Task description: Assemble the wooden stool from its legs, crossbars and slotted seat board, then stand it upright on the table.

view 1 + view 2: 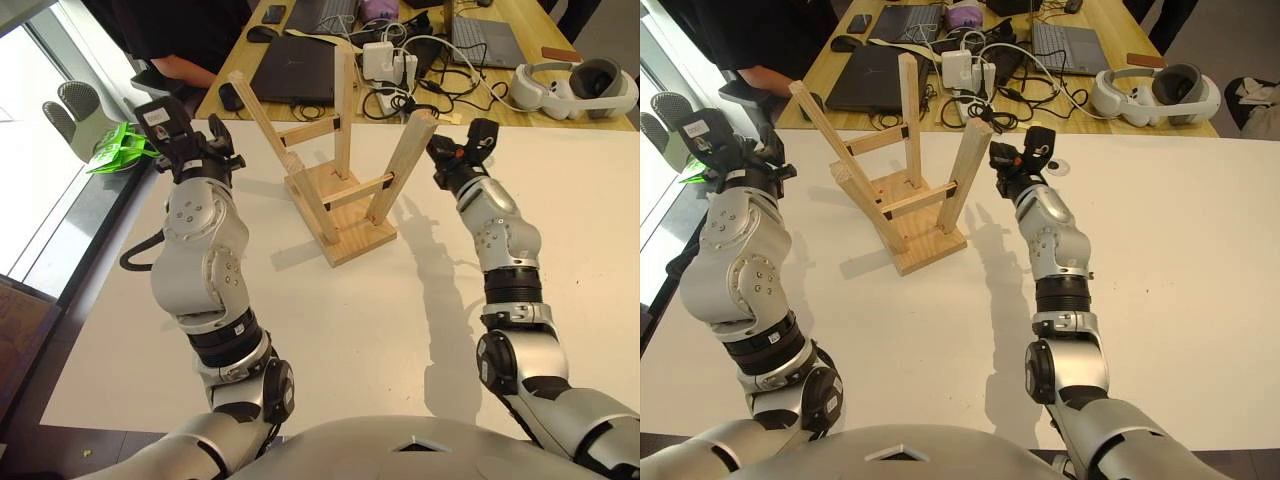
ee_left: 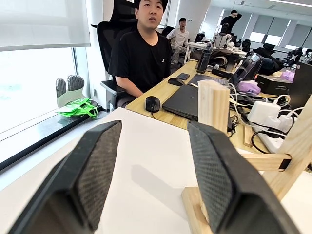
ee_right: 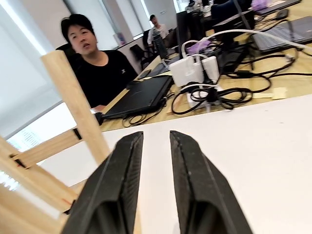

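- The wooden stool [image 1: 341, 205] stands upside down on the white table [image 1: 350, 340], upper centre of the left eye view, and leans toward the upper left
- Its seat board [image 1: 357, 240] lies against the tabletop, and the legs [image 1: 400, 170] splay upward from it
- Two crossbars [image 1: 310, 131] show between the legs: one high between the two farther legs, one lower between the nearer ones
- The left gripper [image 2: 155, 127] is raised at the upper left of the left eye view, left of the stool and apart from it
- In the left wrist view its two dark fingers [image 2: 95, 170] stand spread wide with nothing between them; the top of one leg shows beyond the gap
- The right gripper [image 3: 155, 140] sits at the upper right of the left eye view, just beside the top of the rightmost leg
- Its fingers [image 3: 124, 180] are parted by only a narrow gap and hold nothing; in the right wrist view a leg and a crossbar show off to the left of the frame
- Behind the table, along the top of the frame, a wooden desk carries a closed black laptop [image 1: 295, 70], a white power strip [image 1: 385, 58] with tangled cables, a mouse [image 1: 231, 97] and a white headset [image 1: 575, 85]
- A green bag [image 1: 120, 150] lies at the left edge, by the window
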